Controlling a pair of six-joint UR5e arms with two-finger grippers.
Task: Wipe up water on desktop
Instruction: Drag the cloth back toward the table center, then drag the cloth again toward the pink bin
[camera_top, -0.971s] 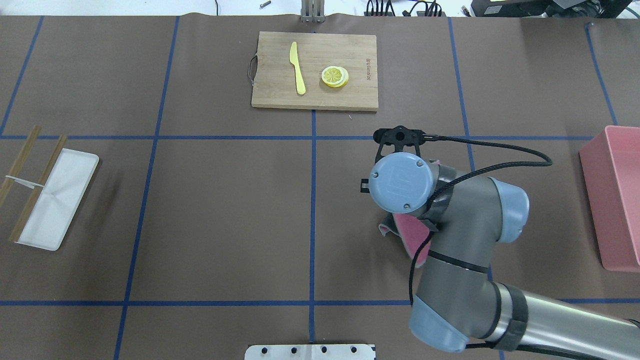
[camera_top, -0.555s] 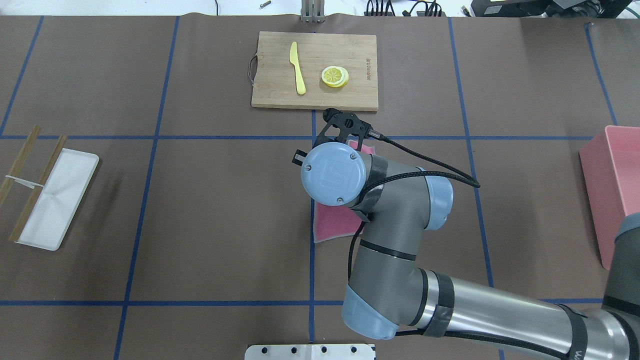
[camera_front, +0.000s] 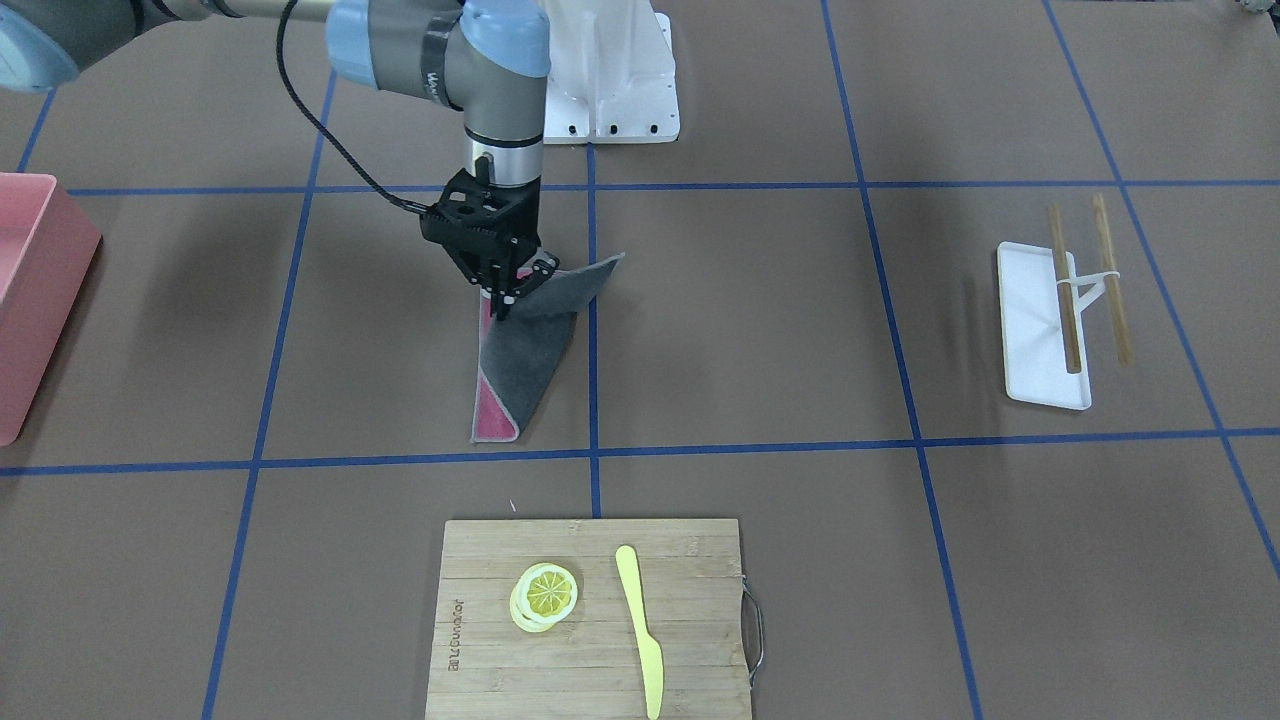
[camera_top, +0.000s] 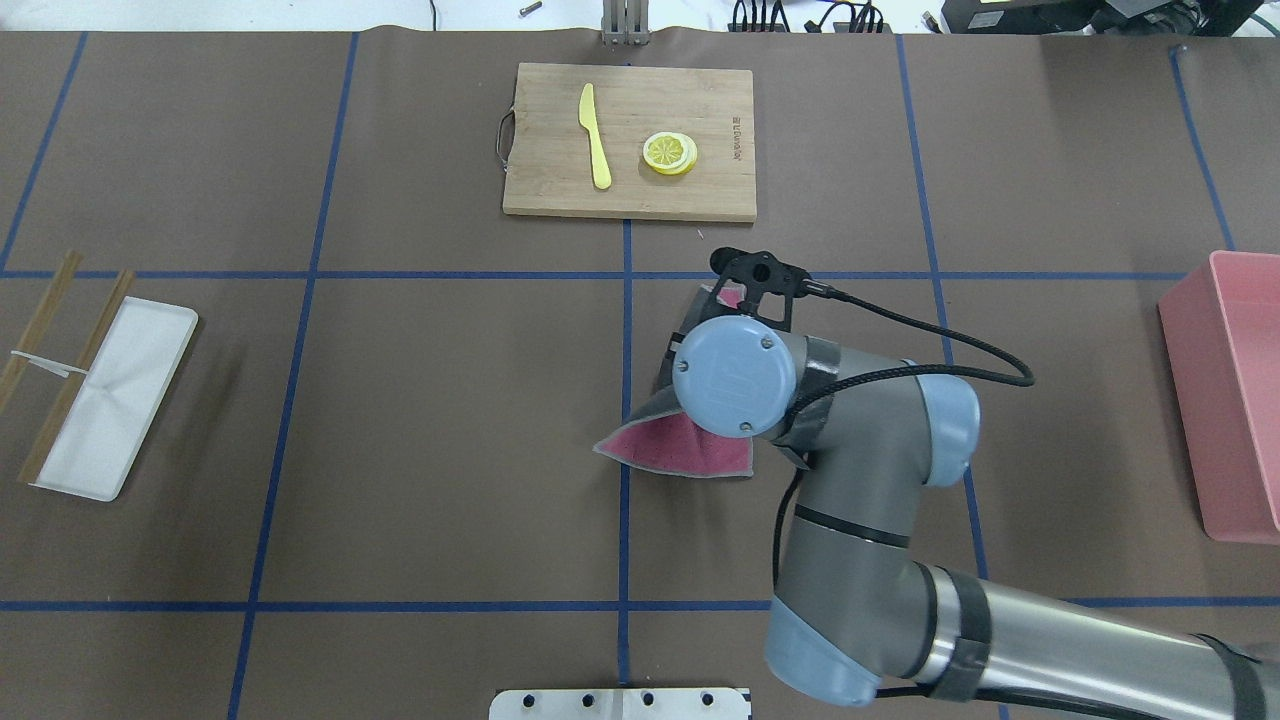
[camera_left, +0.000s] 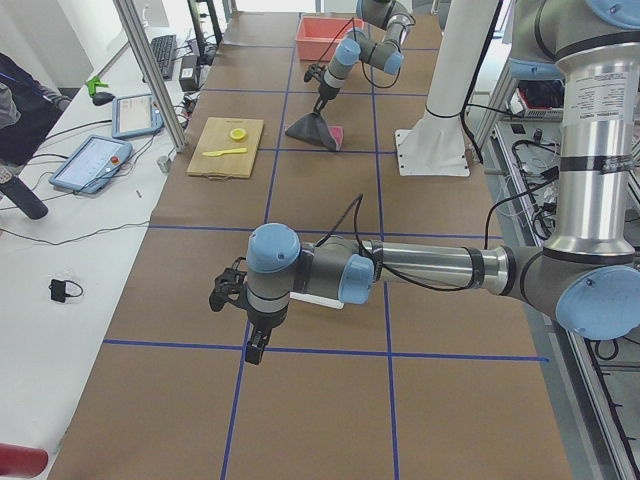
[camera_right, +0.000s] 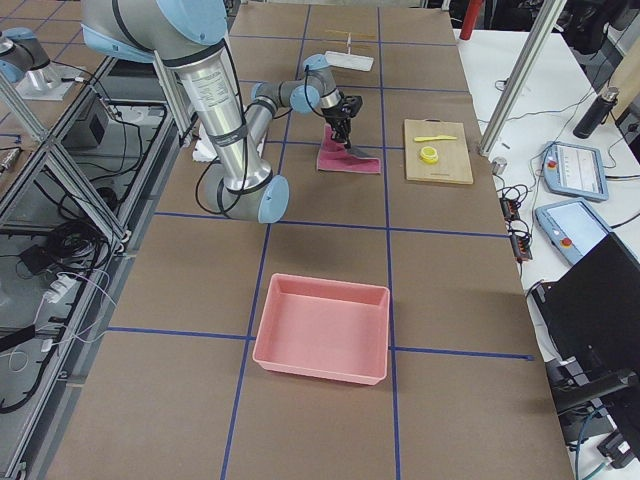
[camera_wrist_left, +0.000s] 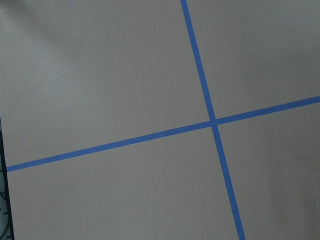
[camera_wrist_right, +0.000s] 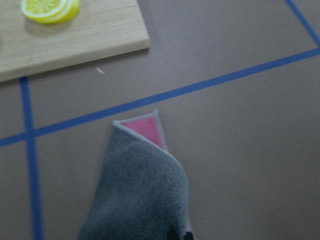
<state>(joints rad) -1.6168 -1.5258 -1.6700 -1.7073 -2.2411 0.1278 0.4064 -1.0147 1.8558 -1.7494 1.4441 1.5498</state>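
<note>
The brown desktop (camera_top: 450, 400) has blue tape lines; no water shows on it. My right gripper (camera_front: 503, 300) points down near the table's middle and is shut on a cloth (camera_front: 520, 365) that is pink on one side and grey on the other. The cloth is partly folded, with one end trailing on the desktop. From overhead the wrist hides the fingers and the cloth (camera_top: 675, 445) sticks out beneath it. The right wrist view shows the cloth (camera_wrist_right: 140, 195) hanging close below. My left gripper (camera_left: 257, 350) hangs over bare desktop in the exterior left view only; I cannot tell its state.
A bamboo cutting board (camera_top: 540, 190) with a yellow knife (camera_top: 596, 135) and lemon slices (camera_top: 669, 153) lies just beyond the cloth. A pink bin (camera_top: 1225, 400) stands at the right edge. A white tray (camera_top: 115, 400) with chopsticks (camera_top: 40, 320) lies at the left.
My right gripper swept left across the desktop with the cloth, then came partway back to the right. The cloth has folded over, showing its grey side.
</note>
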